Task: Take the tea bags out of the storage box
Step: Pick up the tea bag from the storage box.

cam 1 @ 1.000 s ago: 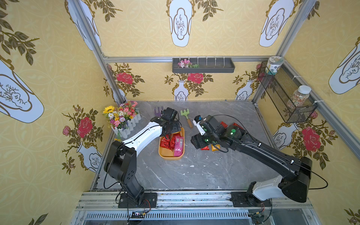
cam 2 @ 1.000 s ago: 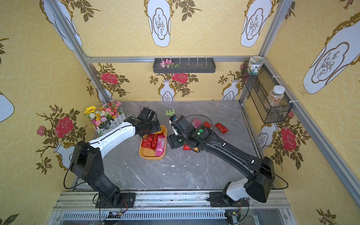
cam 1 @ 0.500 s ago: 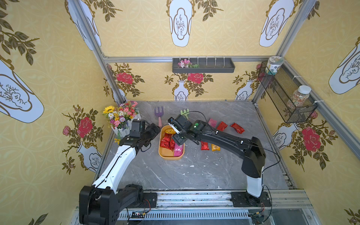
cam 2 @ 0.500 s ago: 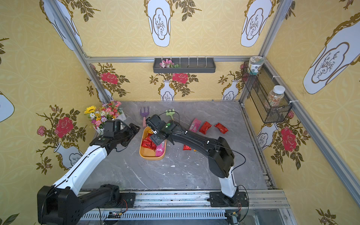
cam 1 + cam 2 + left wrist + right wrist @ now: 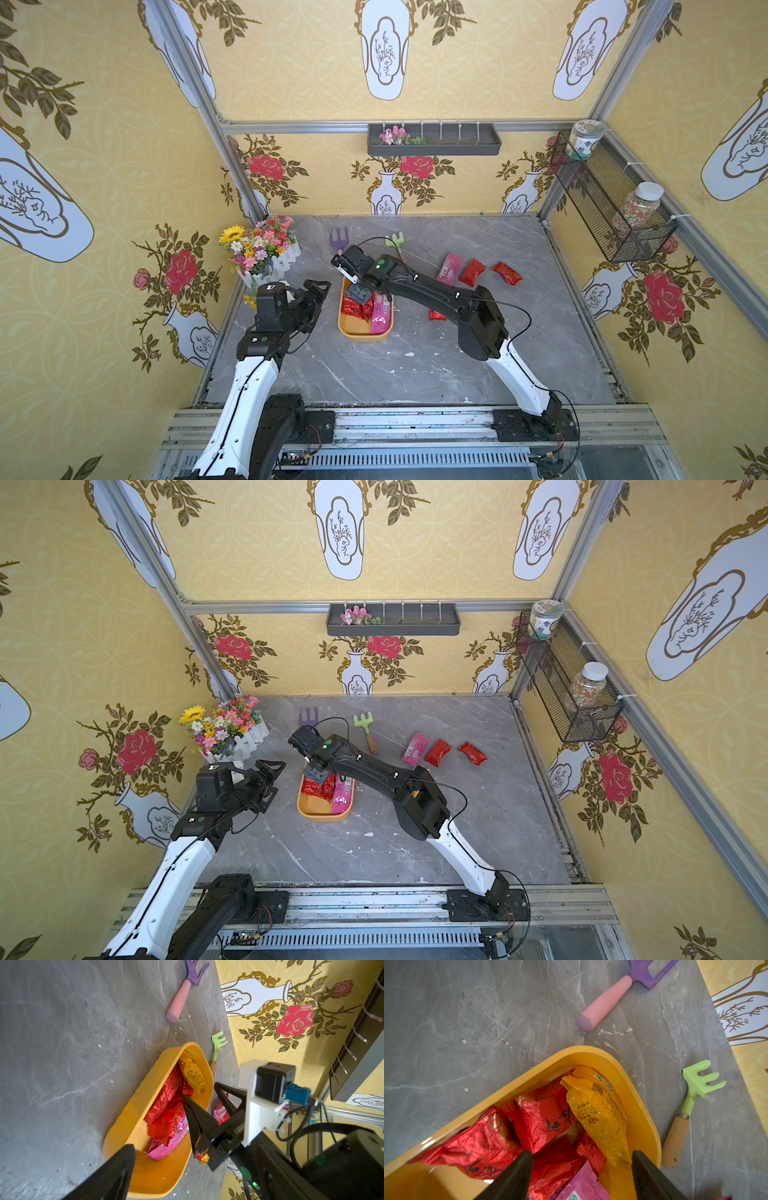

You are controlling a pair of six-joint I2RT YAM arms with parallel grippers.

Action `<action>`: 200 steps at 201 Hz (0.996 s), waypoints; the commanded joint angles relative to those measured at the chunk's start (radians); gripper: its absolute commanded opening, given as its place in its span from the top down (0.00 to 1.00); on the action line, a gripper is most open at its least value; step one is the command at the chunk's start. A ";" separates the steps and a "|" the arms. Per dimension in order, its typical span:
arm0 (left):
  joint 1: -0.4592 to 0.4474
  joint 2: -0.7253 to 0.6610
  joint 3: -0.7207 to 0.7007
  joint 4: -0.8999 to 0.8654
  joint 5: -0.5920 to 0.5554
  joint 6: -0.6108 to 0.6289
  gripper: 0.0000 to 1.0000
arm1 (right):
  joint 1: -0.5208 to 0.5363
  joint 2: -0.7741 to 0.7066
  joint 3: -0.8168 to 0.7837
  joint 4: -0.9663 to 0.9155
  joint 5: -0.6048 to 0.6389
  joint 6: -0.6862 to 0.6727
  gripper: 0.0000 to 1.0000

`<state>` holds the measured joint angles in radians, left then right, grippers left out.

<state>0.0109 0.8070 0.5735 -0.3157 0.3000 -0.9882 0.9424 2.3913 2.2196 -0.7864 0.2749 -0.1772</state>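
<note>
The storage box (image 5: 358,329) (image 5: 316,809) is a shallow orange tray on the grey table. In it lie several red tea bags (image 5: 542,1118), a golden one (image 5: 600,1118) (image 5: 192,1074) at the far end and a pink one (image 5: 380,311). My right gripper (image 5: 359,293) (image 5: 581,1152) hangs open over the box's far half, its fingers (image 5: 512,1176) on either side of the red bags, gripping none. My left gripper (image 5: 316,293) (image 5: 272,771) stands open left of the box, holding nothing. More tea bags lie on the table to the right: a pink one (image 5: 449,268), three red ones (image 5: 472,272) and a golden one.
A purple rake (image 5: 340,239) and a green rake (image 5: 395,241) lie just behind the box. A flower pot with a white fence (image 5: 262,249) stands at the back left. A grey wall tray (image 5: 432,141) and a wire basket (image 5: 611,208) with jars hang above.
My left arm has pulled back from over the box to its left side. My right gripper has swung left from the loose bags on the table to above the box.
</note>
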 commanded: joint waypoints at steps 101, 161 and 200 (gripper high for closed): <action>0.001 -0.046 -0.006 -0.009 0.031 -0.025 0.04 | 0.000 0.097 0.043 0.090 0.118 -0.080 0.20; 0.001 -0.049 -0.016 -0.014 0.042 -0.023 0.04 | -0.019 0.150 0.092 0.083 0.116 -0.073 0.26; 0.001 -0.049 -0.014 -0.008 0.047 -0.029 0.04 | -0.030 0.158 0.085 0.095 0.111 -0.059 0.32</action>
<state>0.0120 0.7570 0.5625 -0.3328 0.3359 -1.0199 0.9154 2.5347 2.3032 -0.7063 0.3752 -0.2504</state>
